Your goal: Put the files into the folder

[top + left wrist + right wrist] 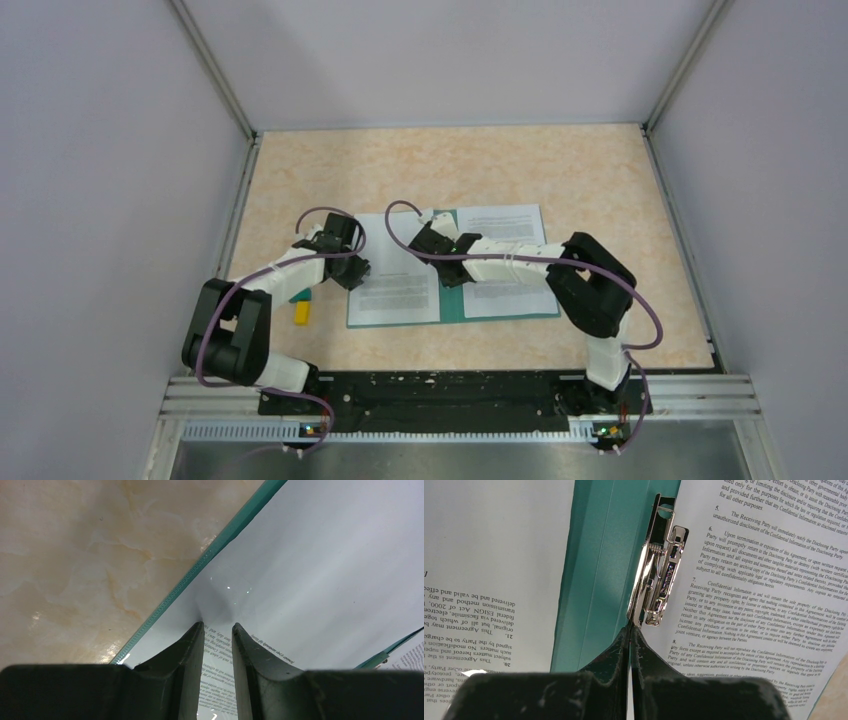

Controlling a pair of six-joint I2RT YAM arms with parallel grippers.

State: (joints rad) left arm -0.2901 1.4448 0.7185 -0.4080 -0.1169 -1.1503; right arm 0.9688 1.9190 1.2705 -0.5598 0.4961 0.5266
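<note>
The teal folder [450, 300] lies open in the middle of the table. One printed file [395, 290] lies on its left half and another file [510, 225] on its right half. My left gripper [352, 268] is at the left sheet's outer edge. In the left wrist view its fingers [192, 650] stand a narrow gap apart, tips on the sheet [310, 580], which puckers there beside the folder's edge [200, 565]. My right gripper [437, 243] is at the spine. Its jaws [631, 630] are closed on the near end of the metal fastener [656, 575].
A small yellow block [301, 312] with a green piece beside it lies on the table left of the folder, under my left arm. Grey walls enclose the beige tabletop [600, 170] on three sides. A black rail [450, 395] runs along the near edge.
</note>
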